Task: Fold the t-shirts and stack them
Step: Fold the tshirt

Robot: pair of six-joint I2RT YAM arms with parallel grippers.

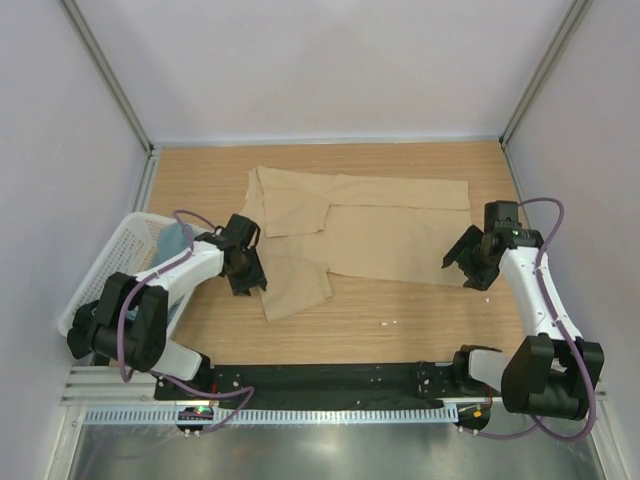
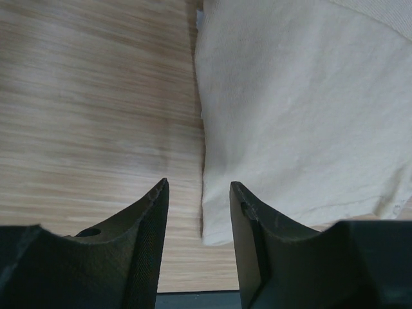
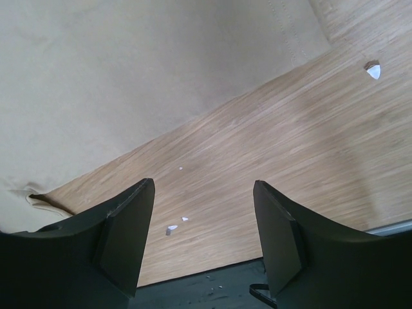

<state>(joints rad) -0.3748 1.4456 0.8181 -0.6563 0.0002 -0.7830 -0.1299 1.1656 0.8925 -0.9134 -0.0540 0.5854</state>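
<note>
A tan-beige t-shirt (image 1: 390, 240) lies spread on the wooden table (image 1: 420, 310), with its left part folded into overlapping flaps. My left gripper (image 1: 250, 280) hovers at the shirt's left edge. In the left wrist view the jaws of the left gripper (image 2: 199, 182) stand open, with the hem corner of the shirt (image 2: 290, 109) below the gap and not pinched. My right gripper (image 1: 465, 272) is at the shirt's right end. The right gripper (image 3: 203, 181) is open over bare wood, and the shirt (image 3: 96, 77) lies beyond it. A grey-blue t-shirt (image 1: 175, 240) sits in the basket.
A white mesh basket (image 1: 115, 255) leans at the table's left edge beside the left arm. Small white scraps (image 1: 385, 323) lie on the wood in front of the shirt. The black mounting rail (image 1: 330, 380) runs along the near edge, and grey walls enclose the table.
</note>
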